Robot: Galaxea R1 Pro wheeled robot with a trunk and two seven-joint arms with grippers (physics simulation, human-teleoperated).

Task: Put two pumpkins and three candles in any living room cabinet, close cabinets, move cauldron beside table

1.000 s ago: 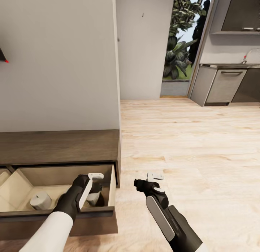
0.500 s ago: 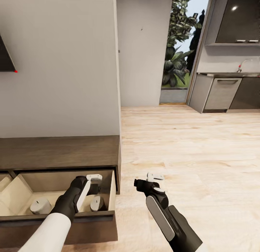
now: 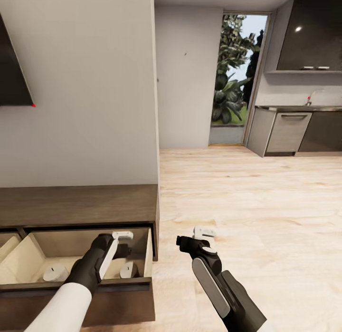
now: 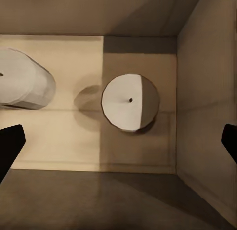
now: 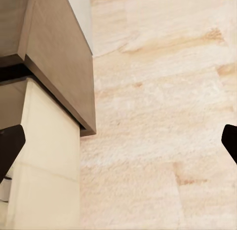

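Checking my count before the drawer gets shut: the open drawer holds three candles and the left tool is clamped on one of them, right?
Not quite. The drawer does hold three candles, but the left tool is open and holds none; the left wrist view shows its fingertips spread wide above the standing candle.

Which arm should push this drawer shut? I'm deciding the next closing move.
Probably the left. Its pincer hangs open over the open drawer holding three candles, so it only needs to lift clear. The right pincer is off to the side, over bare floor.
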